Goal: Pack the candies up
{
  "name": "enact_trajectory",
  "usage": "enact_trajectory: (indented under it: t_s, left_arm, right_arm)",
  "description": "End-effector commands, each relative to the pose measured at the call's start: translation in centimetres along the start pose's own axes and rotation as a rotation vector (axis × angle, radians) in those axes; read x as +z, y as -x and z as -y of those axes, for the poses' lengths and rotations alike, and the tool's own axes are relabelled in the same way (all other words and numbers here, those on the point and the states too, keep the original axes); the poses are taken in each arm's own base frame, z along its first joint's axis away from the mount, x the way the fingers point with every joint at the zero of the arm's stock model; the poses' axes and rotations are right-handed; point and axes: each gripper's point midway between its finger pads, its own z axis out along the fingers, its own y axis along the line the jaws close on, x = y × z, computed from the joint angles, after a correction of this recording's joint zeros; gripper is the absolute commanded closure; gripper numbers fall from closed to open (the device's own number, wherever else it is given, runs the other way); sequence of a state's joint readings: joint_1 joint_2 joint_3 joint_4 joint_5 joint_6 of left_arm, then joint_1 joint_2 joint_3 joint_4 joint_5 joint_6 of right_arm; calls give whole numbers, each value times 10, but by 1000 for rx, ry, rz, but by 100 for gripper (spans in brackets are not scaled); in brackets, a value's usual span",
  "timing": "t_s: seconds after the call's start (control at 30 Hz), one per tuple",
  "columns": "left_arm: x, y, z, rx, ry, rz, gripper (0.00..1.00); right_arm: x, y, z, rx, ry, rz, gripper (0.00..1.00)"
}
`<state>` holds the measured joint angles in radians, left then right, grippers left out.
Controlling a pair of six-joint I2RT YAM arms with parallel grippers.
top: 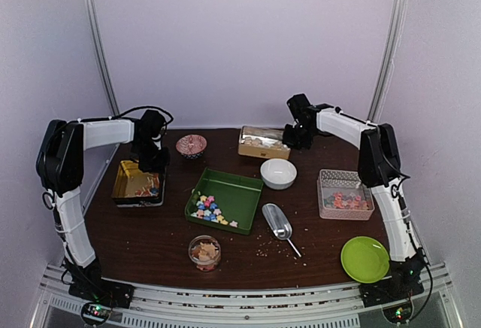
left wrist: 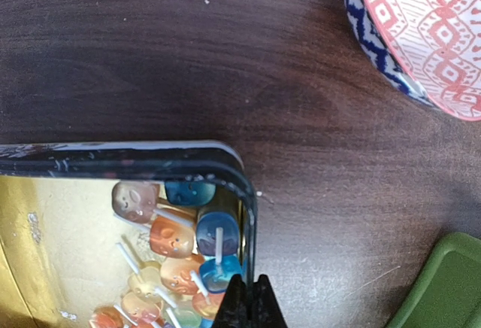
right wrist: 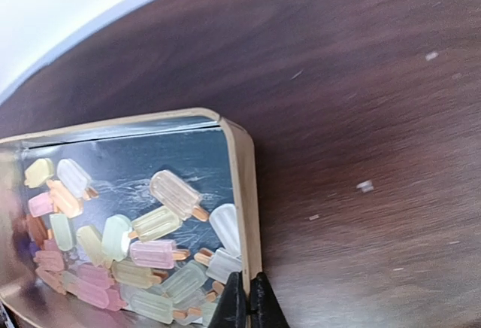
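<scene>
Pastel star-shaped candies (top: 209, 209) lie in a green tray (top: 244, 191) at mid-table. Beige chunky candies fill a small glass jar (top: 204, 253) at the front. My left gripper (top: 152, 164) is shut on the right wall of a dark gold-lined tin (top: 120, 181). In the left wrist view the fingertips (left wrist: 249, 302) pinch that tin's wall (left wrist: 248, 215) beside lollipop sweets (left wrist: 173, 238). My right gripper (top: 291, 140) is shut on the right end of a beige tin (top: 263, 147). In the right wrist view its tips (right wrist: 249, 302) clamp the rim (right wrist: 244, 185) beside popsicle-shaped sweets (right wrist: 154, 253).
A red patterned bowl (top: 191, 145) stands behind the tray, with a white bowl (top: 278, 172) to its right. A metal scoop (top: 278, 223) lies beside the tray. A clear box (top: 344, 192) of coloured sweets and a lime plate (top: 364, 259) are on the right. Pale crumbs dot the front.
</scene>
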<state>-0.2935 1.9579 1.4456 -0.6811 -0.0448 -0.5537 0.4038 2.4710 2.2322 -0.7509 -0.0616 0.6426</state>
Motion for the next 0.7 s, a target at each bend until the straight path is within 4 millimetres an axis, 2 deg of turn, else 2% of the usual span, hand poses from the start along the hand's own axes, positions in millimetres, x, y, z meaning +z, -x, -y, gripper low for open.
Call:
enact_trajectory:
  t_s: [0.0, 0.13, 0.23, 0.33, 0.47, 0.67]
  left_arm:
    - [-11, 10, -2, -5, 13, 52, 100]
    - [-11, 10, -3, -7, 18, 53, 100]
    - [-11, 9, -3, -8, 14, 54, 100]
    - [-11, 9, -2, -9, 6, 58, 100]
    - [-13, 12, 5, -6, -27, 58, 100]
    - [-11, 7, 8, -5, -49, 39, 100]
  right_arm:
    - [-60, 52, 7, 40, 8, 148, 100]
    - [-73, 58, 40, 59, -49, 176, 100]
    - [-77, 52, 63, 71, -85, 184, 100]
    - [-80, 47, 76, 74, -106, 183, 100]
    - [-77, 47, 80, 46, -135, 178, 100]
    - [-57, 36, 84, 43, -151, 127, 100]
